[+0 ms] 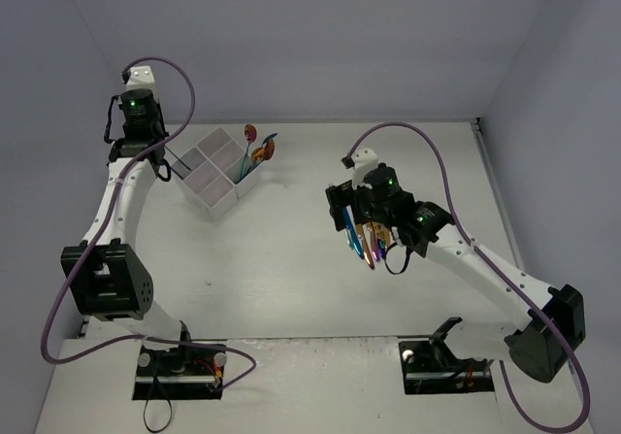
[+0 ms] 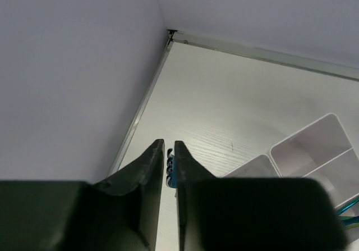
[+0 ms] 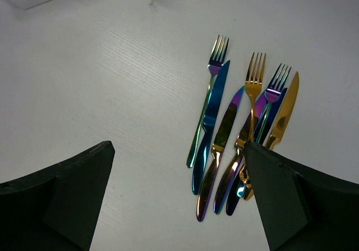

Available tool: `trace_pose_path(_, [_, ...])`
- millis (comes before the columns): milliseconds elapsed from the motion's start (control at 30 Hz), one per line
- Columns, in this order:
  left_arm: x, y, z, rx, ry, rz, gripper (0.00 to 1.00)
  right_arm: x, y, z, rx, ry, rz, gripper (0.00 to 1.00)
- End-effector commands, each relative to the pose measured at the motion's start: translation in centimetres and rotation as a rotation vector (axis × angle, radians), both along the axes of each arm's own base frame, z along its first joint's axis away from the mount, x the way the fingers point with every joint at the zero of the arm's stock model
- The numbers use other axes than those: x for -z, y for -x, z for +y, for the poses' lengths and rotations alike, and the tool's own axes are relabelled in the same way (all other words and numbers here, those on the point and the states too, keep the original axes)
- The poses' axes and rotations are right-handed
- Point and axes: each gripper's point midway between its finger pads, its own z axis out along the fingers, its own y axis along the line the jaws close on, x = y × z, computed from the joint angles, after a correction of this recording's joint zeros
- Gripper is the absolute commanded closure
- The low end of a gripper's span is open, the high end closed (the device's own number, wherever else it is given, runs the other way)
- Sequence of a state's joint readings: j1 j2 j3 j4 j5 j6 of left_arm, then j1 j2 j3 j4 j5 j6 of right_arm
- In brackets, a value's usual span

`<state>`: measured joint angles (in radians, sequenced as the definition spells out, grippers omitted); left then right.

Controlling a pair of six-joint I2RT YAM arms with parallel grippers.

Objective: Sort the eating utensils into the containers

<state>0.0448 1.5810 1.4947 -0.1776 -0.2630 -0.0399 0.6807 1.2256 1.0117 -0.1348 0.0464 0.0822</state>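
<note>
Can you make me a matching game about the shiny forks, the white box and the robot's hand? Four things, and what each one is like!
Things:
A. gold fork
B. white box
C. right gripper
D. utensils in the box

What fits:
1. jaws wide open
2. standing in a compartment
3. lying flat on the table
4. split into compartments

Pairs: A-3, B-4, C-1, D-2

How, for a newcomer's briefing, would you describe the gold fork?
On the white table, find the fanned pile of iridescent metal cutlery under the right arm's pincer. The gold metal fork lies mid-pile; the other two forks have purple necks, and the other gold piece is a knife.
</note>
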Motion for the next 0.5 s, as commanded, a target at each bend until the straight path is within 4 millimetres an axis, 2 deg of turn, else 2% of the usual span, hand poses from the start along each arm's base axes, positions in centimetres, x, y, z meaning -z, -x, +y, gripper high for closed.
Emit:
trace_pose_path(0, [-1.1, -0.7, 0.1, 0.008, -0.018, -0.056, 0.84, 0.6, -1.0, -0.3, 0.046, -0.005, -0.002, 0.0])
trace_pose_path(100, [-0.2, -0.4, 0.1, 0.01, -0.016, -0.033, 0.79, 1.5, -0.9, -0.4, 0.058, -0.003, 0.026, 0.0])
trace_pose_path(167, [-0.2, 0.0, 0.0, 0.009, -0.016, -0.032, 0.75, 2.1, -1.0, -0.5, 0.067, 0.002, 0.039, 0.0])
trace_pose_path(300, [-2.3, 1.0, -0.1, 0.012, -0.012, -0.063, 0.61, 2.9, -1.6, -1.4, 0.112, 0.015, 0.062, 0.02])
trace_pose_path(400, [-4.8, 2.2, -0.9, 0.036, 0.021, -0.1, 0.44, 4.0, -2.6, -2.2, 0.14, 0.022, 0.1, 0.15])
trace_pose_path(467, [-5.6, 3.4, -1.5, 0.055, 0.062, -0.099, 0.39, 5.1, -3.3, -2.4, 0.148, 0.028, 0.136, 0.22])
